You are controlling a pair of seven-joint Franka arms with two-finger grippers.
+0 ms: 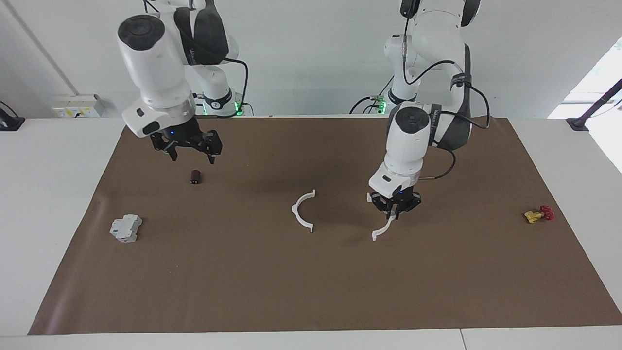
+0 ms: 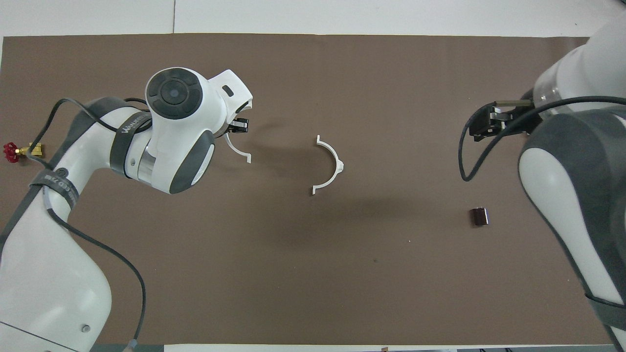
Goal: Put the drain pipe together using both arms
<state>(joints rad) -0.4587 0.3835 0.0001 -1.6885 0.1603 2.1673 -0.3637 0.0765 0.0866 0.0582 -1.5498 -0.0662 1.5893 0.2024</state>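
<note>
Worktop (image 1: 58, 194): I see white, brown mat (image 1: 311, 282) over most | free arc (image 1: 303, 211) flat mid-mat | second arc (image 1: 384, 228) beside it, toward left arm's end | dark block (image 1: 195, 177) nearer robots, right arm's end | grey block (image 1: 126, 228) near mat edge | yellow valve (image 1: 538, 214) at left arm's end

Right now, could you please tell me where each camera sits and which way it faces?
Facing view: high across the table, looking at the robots; both arms show, left gripper on one thin white plastic half-circle arc.
Overhead view: above the robots' end, looking steeply down; arms enter from below.
Both show the free white arc, the small dark block.
</note>
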